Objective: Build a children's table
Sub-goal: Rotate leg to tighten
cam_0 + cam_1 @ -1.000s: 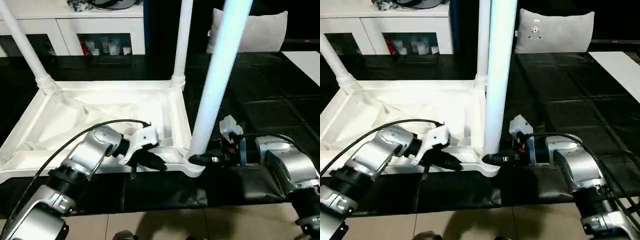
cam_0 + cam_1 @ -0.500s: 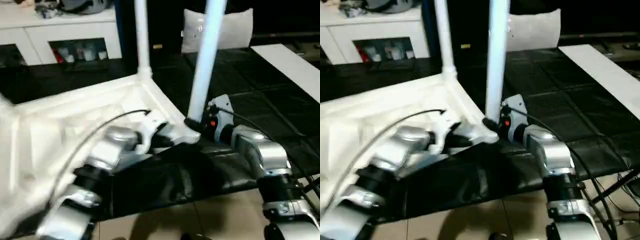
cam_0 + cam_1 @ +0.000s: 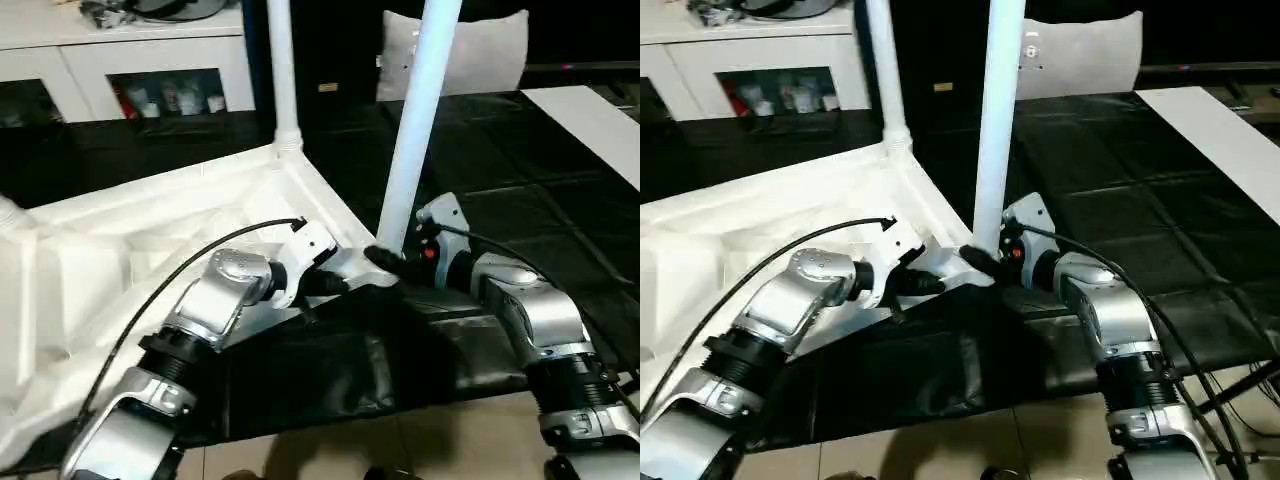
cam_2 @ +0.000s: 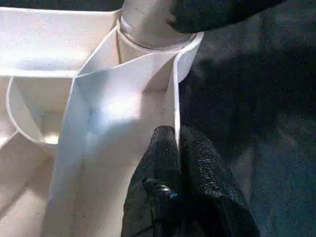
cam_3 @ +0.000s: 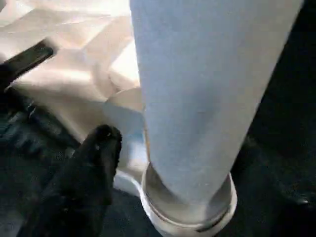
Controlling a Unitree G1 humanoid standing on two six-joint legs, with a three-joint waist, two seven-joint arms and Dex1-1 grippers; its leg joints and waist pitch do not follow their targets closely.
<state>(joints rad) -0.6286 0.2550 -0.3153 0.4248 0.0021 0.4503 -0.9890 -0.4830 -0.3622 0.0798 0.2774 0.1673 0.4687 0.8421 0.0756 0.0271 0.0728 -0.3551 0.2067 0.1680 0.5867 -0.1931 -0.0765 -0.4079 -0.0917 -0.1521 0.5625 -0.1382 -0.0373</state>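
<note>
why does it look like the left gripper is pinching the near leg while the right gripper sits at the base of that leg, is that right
Not quite. The left gripper is shut on the thin side wall of the tabletop, just short of the corner socket, not on the near leg; the left wrist view shows the wall's edge between its fingers. The right gripper does sit at the base of that leg.
</note>
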